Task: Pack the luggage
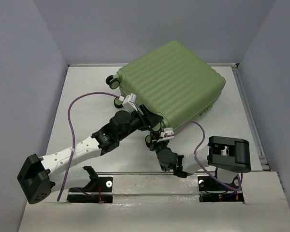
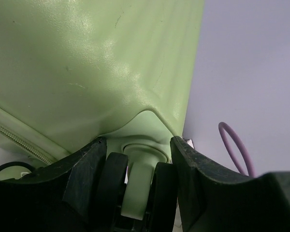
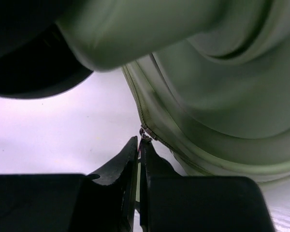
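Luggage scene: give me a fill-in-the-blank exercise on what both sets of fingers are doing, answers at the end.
1. The ____ fingers sit on either side of a caster wheel.
2. The right fingers are shut on the ____ pull.
3. The luggage lies on the table with its shell ____, not open.
Answers: left; zipper; closed.

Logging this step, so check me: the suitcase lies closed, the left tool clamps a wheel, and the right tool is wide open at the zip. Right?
Not quite: the right tool is shut on the zip pull, as the right wrist view shows. The suitcase is closed and the left tool clamps a wheel.
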Controlling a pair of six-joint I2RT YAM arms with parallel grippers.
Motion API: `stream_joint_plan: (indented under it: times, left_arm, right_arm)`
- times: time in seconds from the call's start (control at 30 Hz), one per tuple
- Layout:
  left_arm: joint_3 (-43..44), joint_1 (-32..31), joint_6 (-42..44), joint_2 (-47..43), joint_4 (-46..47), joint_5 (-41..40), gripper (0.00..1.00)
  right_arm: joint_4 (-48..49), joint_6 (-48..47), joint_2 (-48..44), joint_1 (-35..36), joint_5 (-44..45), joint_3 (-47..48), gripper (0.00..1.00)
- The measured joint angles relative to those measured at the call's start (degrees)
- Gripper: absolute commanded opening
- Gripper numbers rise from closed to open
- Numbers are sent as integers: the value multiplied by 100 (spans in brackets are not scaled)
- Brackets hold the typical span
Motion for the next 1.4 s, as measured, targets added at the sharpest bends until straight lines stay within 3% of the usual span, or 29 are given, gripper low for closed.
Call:
stream_joint_plan:
  times: [0.03, 0.1, 0.13, 0.2, 0.27, 0.3, 0.33, 0.37, 0.47, 0.63, 0.77, 0.87, 1.07, 1.4]
  left_arm:
    - [2, -11, 0, 2, -2, -4, 6]
    - [35, -15, 11, 22, -35, 33, 42]
    - [125, -17, 59, 68, -151, 74, 74]
    - [579, -57, 420, 214, -782, 199, 92]
    - [1392, -192, 940, 505, -1620, 409, 99]
    - [1843, -293, 1207, 619, -1943, 479, 99]
    - [2031, -326, 1362, 634, -2055, 481, 99]
    - [2253, -297, 1576, 608, -2118, 431, 99]
    - [2485, 367, 2116, 149, -2286, 133, 99]
    - [2179, 2076, 2629, -979, -2756, -520, 99]
    - [1617, 3213, 2883, -1410, -2922, -444, 99]
    - [1038, 3838, 2907, -1309, -2769, 0, 99]
    - [160, 3967, 2868, -975, -2780, 699, 99]
    - [146, 3969, 3018, -1381, -2570, 981, 99]
  right_arm:
    - [96, -42, 111, -17, 20, 61, 7]
    - [199, -72, 146, -44, 2, 81, 7]
    - [289, -17, 114, -48, -59, -26, 7]
    - [420, 116, 9, -57, -192, -247, 7]
    - [658, 457, -326, -52, -560, -820, 8]
    - [726, 590, -452, -37, -654, -988, 23]
    - [800, 776, -734, -20, -811, -1220, 23]
    - [780, 968, -916, -13, -953, -1340, 40]
    - [560, 1351, -1316, 144, -1488, -1462, 68]
    - [-713, 1976, -2588, 315, -2061, -1523, 88]
    - [-2933, 2433, -3919, 304, -2159, -1115, 97]
    - [-4275, 2583, -4328, 304, -2223, -542, 100]
    - [-6214, 2682, -4041, 304, -2264, 828, 100]
    - [-8277, 3327, -3071, 256, -1207, 2061, 100]
